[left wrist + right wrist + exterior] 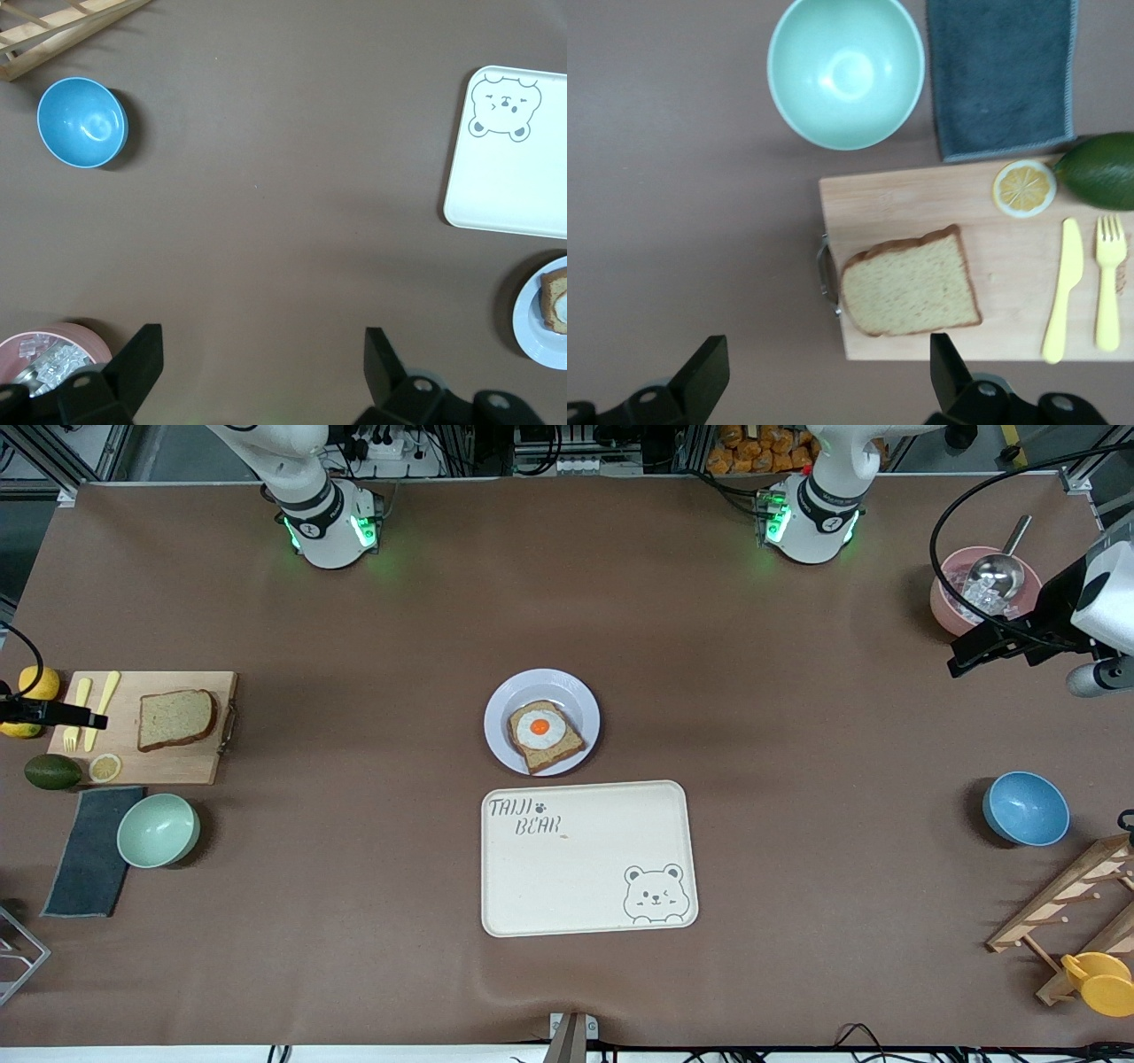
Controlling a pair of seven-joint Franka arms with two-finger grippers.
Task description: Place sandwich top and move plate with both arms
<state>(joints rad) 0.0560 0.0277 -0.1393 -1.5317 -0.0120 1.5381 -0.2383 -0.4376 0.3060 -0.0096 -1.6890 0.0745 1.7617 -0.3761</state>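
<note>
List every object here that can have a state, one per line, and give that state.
sandwich top: flat on the cutting board, untouched
plate: holds the egg-topped slice, uncovered
tray: bare
mint bowl: empty
blue bowl: empty
pink bowl: holds ice and a scoop
left gripper: open, holding nothing
right gripper: open, above the cutting board's edge

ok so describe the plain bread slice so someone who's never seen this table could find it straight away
Find the wooden cutting board at the right arm's end of the table, with a mint bowl nearer the front camera. The plain bread slice lies flat on it, beside a yellow knife and fork. Unlike the slice on the white plate mid-table, it has no fried egg.
</note>
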